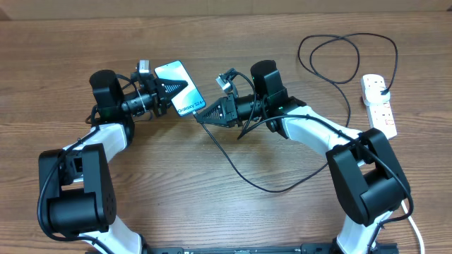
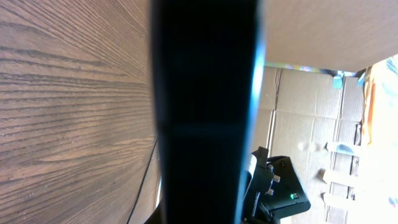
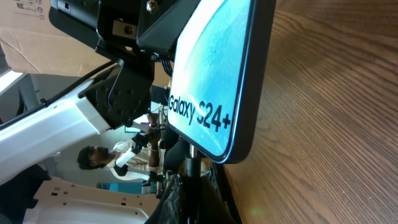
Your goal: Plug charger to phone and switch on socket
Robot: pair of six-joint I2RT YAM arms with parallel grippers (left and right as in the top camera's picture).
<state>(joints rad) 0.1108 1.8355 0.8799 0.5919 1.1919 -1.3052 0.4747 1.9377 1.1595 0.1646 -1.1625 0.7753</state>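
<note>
While the phone is gripped: the left hand is closed on the phone, which is held tilted over the tabletop, left of centre. No edge touches the wood.
Phone slip: only a narrow part of the phone is clamped, so a push from the right could turn it or drive it back between the fingers.
Port end: the end with the black lettering is turned toward the right hand. The port itself cannot be made out, so alignment cannot be judged.
Right hand: closed, apparently on the connector end of the charger, just beside the phone's lettered end. The tip is lost in shadow.
Missed port: if the tip is offered skewed or off-centre, the casing would be struck instead, and the tip could be bent or twisted in the grip.
Charger slack: the charger is laid in a loose curve across the tabletop and looped near the socket. If it were snagged by the right arm, the tip could be pulled off line.
Socket: placed at the far right, well apart from both hands, with the plug seemingly seated in it. A hard tug on the charger could shift the socket or loosen the plug.
Switch: its state cannot be read. If the wrong one were pressed, the charger would be left dead.
</note>
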